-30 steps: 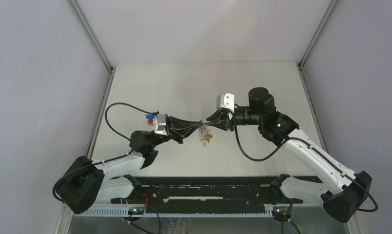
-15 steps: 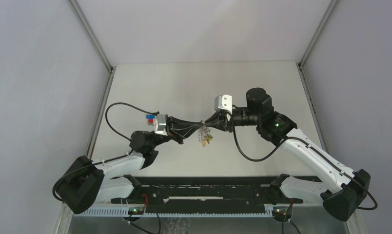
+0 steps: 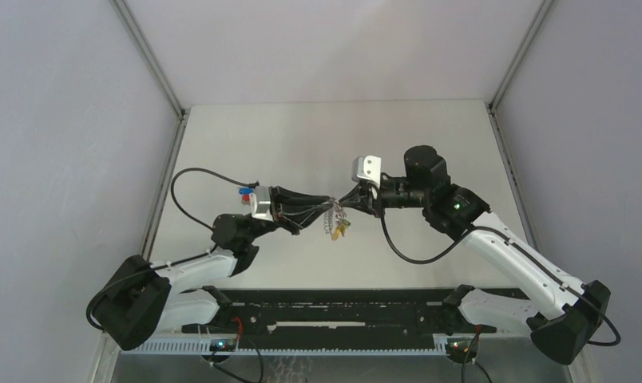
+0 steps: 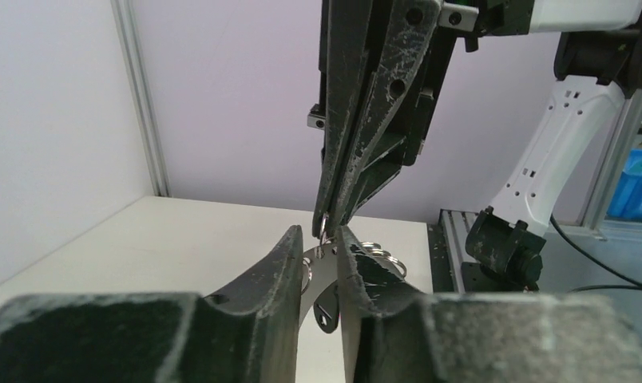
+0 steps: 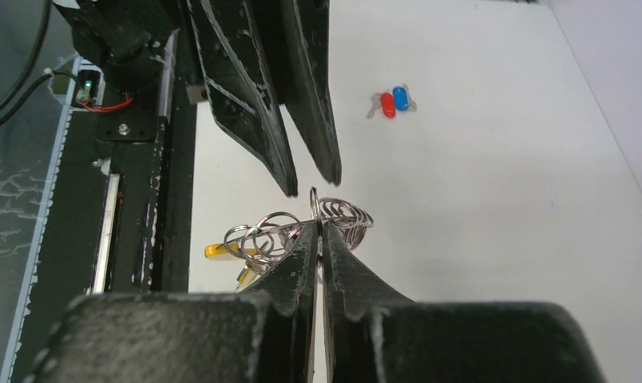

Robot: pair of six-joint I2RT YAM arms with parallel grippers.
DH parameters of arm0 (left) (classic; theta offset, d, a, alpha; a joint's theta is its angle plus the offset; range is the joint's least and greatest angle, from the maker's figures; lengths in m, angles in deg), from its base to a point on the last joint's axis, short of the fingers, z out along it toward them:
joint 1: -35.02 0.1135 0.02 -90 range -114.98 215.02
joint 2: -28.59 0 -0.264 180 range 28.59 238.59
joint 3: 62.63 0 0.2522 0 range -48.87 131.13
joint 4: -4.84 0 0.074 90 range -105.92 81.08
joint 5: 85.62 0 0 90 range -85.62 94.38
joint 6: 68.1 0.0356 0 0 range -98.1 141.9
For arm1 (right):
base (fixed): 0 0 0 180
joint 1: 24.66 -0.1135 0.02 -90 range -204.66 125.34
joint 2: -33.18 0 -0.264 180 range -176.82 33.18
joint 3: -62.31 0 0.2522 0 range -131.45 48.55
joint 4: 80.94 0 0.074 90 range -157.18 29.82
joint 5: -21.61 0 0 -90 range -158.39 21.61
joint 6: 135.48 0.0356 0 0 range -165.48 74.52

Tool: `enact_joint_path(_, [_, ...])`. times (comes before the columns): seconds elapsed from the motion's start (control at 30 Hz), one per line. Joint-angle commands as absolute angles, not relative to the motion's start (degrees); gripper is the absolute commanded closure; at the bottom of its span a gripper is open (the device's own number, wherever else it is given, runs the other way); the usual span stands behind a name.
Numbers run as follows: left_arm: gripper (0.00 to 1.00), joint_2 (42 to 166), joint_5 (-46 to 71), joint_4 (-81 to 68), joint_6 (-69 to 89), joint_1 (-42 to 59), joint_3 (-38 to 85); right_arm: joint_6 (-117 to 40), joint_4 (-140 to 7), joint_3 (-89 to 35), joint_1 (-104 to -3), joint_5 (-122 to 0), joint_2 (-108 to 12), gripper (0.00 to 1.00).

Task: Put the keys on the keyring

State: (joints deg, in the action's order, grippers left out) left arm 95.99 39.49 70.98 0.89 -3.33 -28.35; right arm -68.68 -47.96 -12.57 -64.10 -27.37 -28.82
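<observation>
**Keyring hangs from the right pinch; left jaws loose**

The keyring (image 5: 342, 215) hangs in the air between the two grippers, above the middle of the table (image 5: 477, 199); its bunch of small rings and its yellow strip (image 5: 220, 251) dangle below the pinch. Judge it light but unruly: the chain is limp and will likely swing and twist with any move of your wrist; each ring is thin, stiff, smooth wire, apt to slip or turn between the pads. Take it by a single ring, flat across the pads and close to the split you mean to open; the chain itself gives you no control.

The right gripper (image 5: 316, 230) is clenched on one upright ring (image 5: 314, 194) at the top of the bunch, so it carries the whole weight. The left gripper (image 5: 311, 182) has its jaws apart, a tip on either side of that ring and just beside it, clamping nothing. In the left wrist view a flat silver piece (image 4: 324, 299) sits in the gap; you cannot tell whether it touches a pad.

The small black key does not show clearly; find it first. The coloured keys (image 5: 394, 101) lie side by side on the table.
</observation>
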Motion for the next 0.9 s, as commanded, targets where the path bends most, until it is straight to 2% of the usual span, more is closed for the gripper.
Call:
enact_joint_path(0.0, [0.69,95.89,38.64,74.46,0.49,-1.35,-27.97,-69.21,-42.55,-17.2,-64.74,-33.57,-27.42,1.0])
enact_joint_path(0.1, [0.61,95.64,40.27,71.23,1.1,-0.02,-27.43,-70.12,-34.89,-21.26,-66.32,-38.32,-29.52,1.0])
enact_joint_path(0.3, [0.55,93.93,45.19,56.65,7.32,0.04,-24.33,-69.62,-15.89,-35.64,-70.04,-48.76,-39.78,1.0])
enact_joint_path(0.6, [0.54,92.91,45.69,51.33,11.01,0.0,-24.99,-66.32,5.37,-52.22,-73.45,-63.81,-54.37,1.0])
enact_joint_path(0.77, [0.54,91.55,41.62,46.53,15.8,0.04,-26.8,-65.22,11.03,-57.15,-75.0,-65.75,-58.9,1.0])
enact_joint_path(0.87, [0.54,93.14,40.45,48.42,15.92,0.03,-27.52,-65.77,13.28,-59.4,-75.72,-65.21,-61.18,1.0])
